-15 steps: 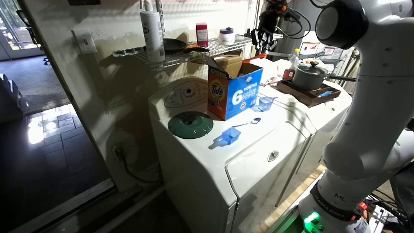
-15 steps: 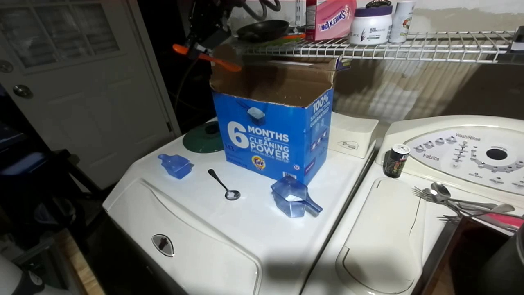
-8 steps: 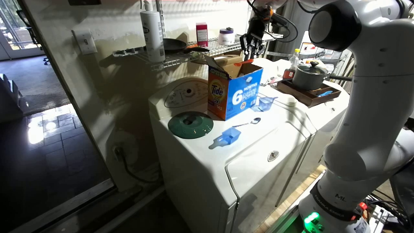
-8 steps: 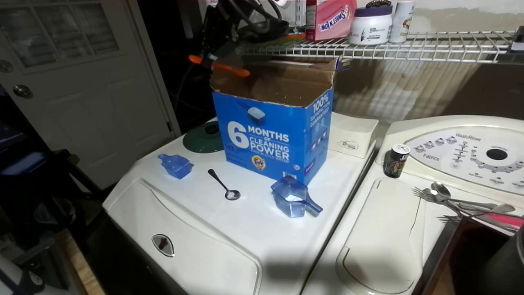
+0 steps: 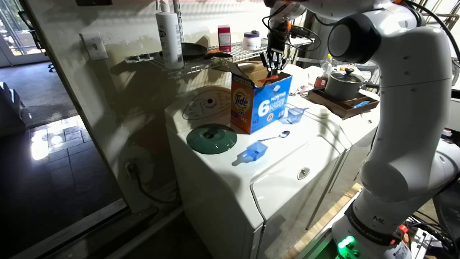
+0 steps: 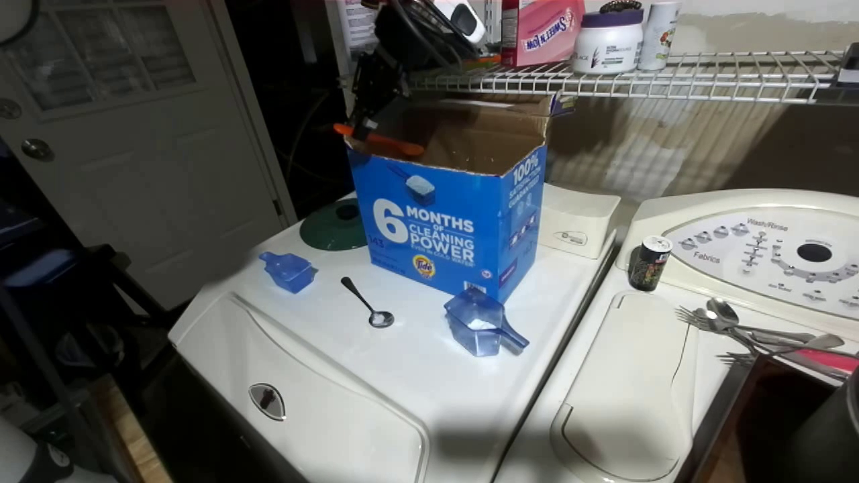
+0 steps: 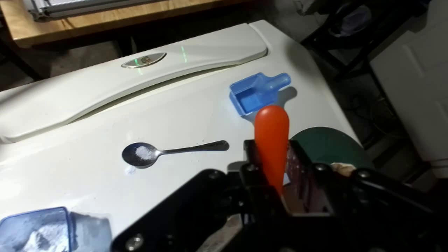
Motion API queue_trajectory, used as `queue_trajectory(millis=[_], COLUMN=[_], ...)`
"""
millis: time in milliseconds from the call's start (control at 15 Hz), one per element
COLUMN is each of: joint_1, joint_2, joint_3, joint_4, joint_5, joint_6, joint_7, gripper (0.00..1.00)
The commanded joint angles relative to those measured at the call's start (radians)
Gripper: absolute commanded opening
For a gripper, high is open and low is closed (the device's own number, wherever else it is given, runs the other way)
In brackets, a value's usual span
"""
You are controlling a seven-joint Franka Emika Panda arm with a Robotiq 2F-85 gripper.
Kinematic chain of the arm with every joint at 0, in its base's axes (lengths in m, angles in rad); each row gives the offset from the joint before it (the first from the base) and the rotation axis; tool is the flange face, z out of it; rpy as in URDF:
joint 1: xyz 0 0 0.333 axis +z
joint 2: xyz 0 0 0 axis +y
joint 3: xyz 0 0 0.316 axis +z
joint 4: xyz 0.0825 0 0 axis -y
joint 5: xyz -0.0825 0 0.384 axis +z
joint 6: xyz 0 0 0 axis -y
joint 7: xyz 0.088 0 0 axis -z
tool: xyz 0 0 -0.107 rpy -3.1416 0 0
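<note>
My gripper [image 7: 271,150] is shut on a slim orange utensil [image 7: 272,133], with one rounded end pointing away from the fingers in the wrist view. In both exterior views the gripper [image 5: 274,70] [image 6: 363,129] points down with the orange utensil [image 5: 268,78] [image 6: 396,144] lying across its fingertips. The utensil is at the mouth of an open blue and orange Tide box [image 5: 271,102] [image 6: 429,215], about level with the rim. Whether it touches the rim I cannot tell. The box stands on a white appliance [image 5: 215,180]; its floor is hidden.
A blue scoop [image 6: 290,272], a metal spoon [image 6: 376,315] with white powder and another blue scoop [image 6: 476,322] with powder lie before the box. A green lid [image 5: 212,140] lies beside it. A wire shelf [image 6: 704,80] hangs behind; a pot [image 5: 343,86] stands on a wooden tray.
The gripper and the orange utensil have come down and in over the box: leftward in one exterior view, rightward in another. The utensil stays gripped. The box, scoops and spoon have not moved.
</note>
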Motion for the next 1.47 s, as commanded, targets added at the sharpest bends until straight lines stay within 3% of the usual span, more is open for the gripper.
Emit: queue_trajectory(millis=[0,200,267,400,467,1067,1400], joint_1=[0.031,0.028,0.026,0.026,0.026,-0.081,-0.098], joint_2=[0.026,0.029,0.018,0.019,0.019,0.061,0.119], joint_3=[-0.004,0.001,0.0,0.0,0.0,0.005,0.008], joint_4=[0.031,0.025,0.002,0.002,0.002,0.041,0.051], joint_5=[-0.099,-0.097,-0.08,-0.08,-0.08,0.204,0.339], joint_6=[0.064,0.097,0.086,0.095,0.096,0.036,0.058], joint_7=[-0.029,-0.039,-0.021,-0.024,-0.024,0.237,0.369], gripper=[0.06,0.06,0.24,0.24,0.06,0.06,0.06])
